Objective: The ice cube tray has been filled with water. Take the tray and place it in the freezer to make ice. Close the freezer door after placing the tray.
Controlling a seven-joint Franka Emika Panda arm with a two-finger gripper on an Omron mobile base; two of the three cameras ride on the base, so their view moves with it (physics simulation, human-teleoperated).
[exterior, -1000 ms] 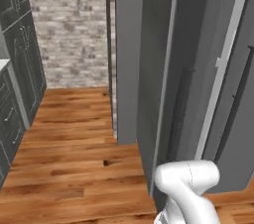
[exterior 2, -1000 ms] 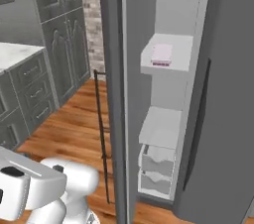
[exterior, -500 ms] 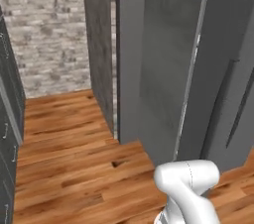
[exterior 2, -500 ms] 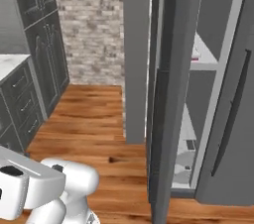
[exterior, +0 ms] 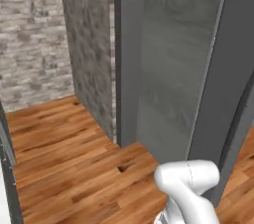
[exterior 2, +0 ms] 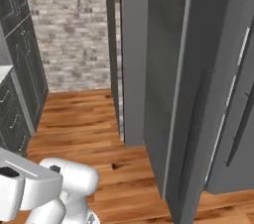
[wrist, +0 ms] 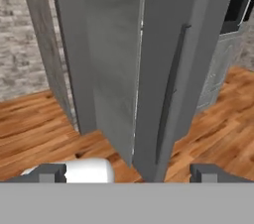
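Observation:
The freezer door (exterior 2: 198, 59) stands open and I look at it nearly edge-on, its long dark bar handle (exterior 2: 194, 134) facing me. In the hand view the same door (wrist: 163, 44) rises straight ahead with its handle (wrist: 171, 89). The freezer (exterior 2: 134, 44) shows as a tall grey body just left of the door, also as the wide grey face (exterior: 168, 59) in the left base view. The ice cube tray is out of view. My gripper (wrist: 128, 173) is open, its fingertips (wrist: 49, 172) far apart with nothing between them, a short way in front of the door.
A brick wall (exterior 2: 69, 25) closes the back. Dark panelled cabinets (exterior 2: 22, 69) and a pale counter edge (exterior 2: 3, 72) stand at the left. A second dark door with a handle (exterior 2: 243, 119) is at the right. Open wooden floor (exterior: 64, 153) lies left of the freezer.
The whole picture has shifted, so the camera moved. A second ago the freezer's shelves with the tray showed; now the door is edge-on and hides them. The gripper stays open.

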